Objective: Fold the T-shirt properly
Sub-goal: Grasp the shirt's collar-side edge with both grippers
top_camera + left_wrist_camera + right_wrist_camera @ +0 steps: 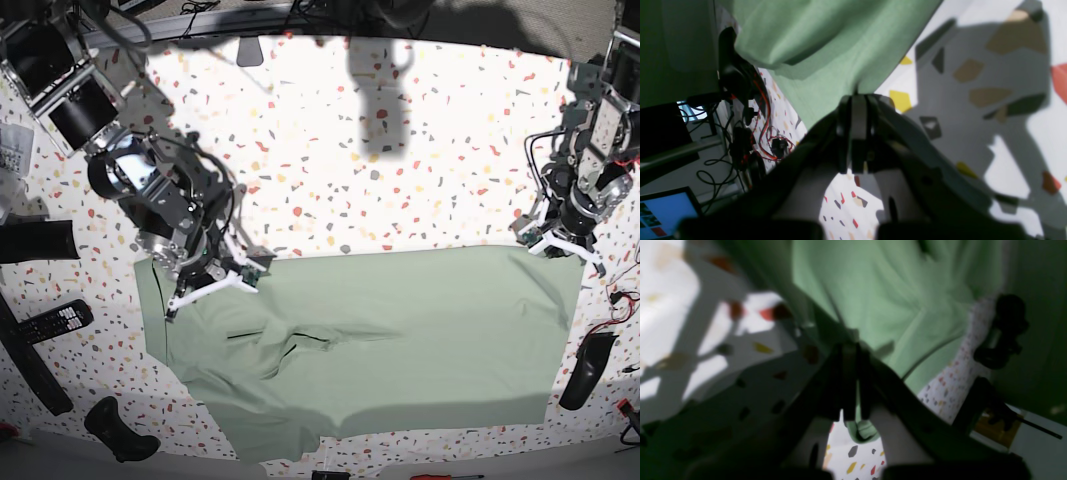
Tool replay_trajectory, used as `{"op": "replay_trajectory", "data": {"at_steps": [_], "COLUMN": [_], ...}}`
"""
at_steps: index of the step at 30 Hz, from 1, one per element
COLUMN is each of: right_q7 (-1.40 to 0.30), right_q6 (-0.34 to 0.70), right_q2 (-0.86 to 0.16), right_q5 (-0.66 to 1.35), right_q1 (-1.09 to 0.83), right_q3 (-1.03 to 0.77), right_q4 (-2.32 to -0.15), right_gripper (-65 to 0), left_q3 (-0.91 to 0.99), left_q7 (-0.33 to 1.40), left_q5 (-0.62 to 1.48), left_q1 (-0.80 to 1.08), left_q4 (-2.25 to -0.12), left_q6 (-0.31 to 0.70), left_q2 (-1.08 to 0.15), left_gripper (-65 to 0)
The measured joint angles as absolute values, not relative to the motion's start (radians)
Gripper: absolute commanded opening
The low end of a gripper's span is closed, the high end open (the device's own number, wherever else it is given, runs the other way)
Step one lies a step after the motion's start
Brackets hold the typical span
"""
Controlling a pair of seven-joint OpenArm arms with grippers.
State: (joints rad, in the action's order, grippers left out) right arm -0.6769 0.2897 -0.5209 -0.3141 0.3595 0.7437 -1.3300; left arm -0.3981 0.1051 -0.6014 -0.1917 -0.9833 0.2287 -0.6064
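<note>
Dark and looming at the bottom of each wrist view, both of my pincers are clamped on the T-shirt (pixel 380 340). From the left wrist, my left pincer (pixel 857 100) has its jaws pressed together over a pinch of sage-green cloth, which fans away ahead of it and to its left. From the right wrist, blurred, my right pincer (pixel 850 348) is likewise closed on a fold, with a small loop of green cloth hanging down behind the jaws.

Seen from the base camera, the T-shirt lies spread on the speckled table (pixel 400 150), its long axis running straight from one pincer to the other. My left pincer (pixel 560 243) holds the upper corner at one end; my right pincer (pixel 215 275) holds the upper edge at the other end. Between them that edge is drawn nearly straight. Cloth near the left pincer rises in a soft ridge; cloth just below the right pincer is rumpled into ridges and creases. The far edge of the shirt, away from both pincers, reaches close to the table's near rim. Which end is the collar I cannot tell.

A remote control (pixel 50 322) lies beside the table's edge, outward from my right pincer.
</note>
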Motion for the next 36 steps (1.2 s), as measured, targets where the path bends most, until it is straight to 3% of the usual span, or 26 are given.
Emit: {"op": "replay_trajectory", "data": {"at_steps": [7, 23, 36], "right_q7": [-0.677, -0.677, -0.677], "right_q6": [0.289, 0.289, 0.289], "right_q2": [-0.524, -0.522, -0.521], "right_q5": [-0.314, -0.315, -0.315], "right_q1": [0.371, 0.374, 0.373], "right_q3": [0.744, 0.744, 0.744], "right_q4": [-1.330, -1.328, -1.329], "right_gripper": [-65.0, -65.0, -65.0], "left_q3": [-0.405, -0.561, -0.570], "left_q7": [0.108, 0.112, 0.170], "left_q5": [-0.588, -0.607, -0.558], "left_q1": [-0.239, -0.257, -0.238], "left_q4": [-0.973, -1.016, -1.145], "left_q6": [0.317, 0.357, 0.405], "left_q2": [-0.603, -0.691, -0.775], "left_gripper": [-65.0, -65.0, -65.0]}}
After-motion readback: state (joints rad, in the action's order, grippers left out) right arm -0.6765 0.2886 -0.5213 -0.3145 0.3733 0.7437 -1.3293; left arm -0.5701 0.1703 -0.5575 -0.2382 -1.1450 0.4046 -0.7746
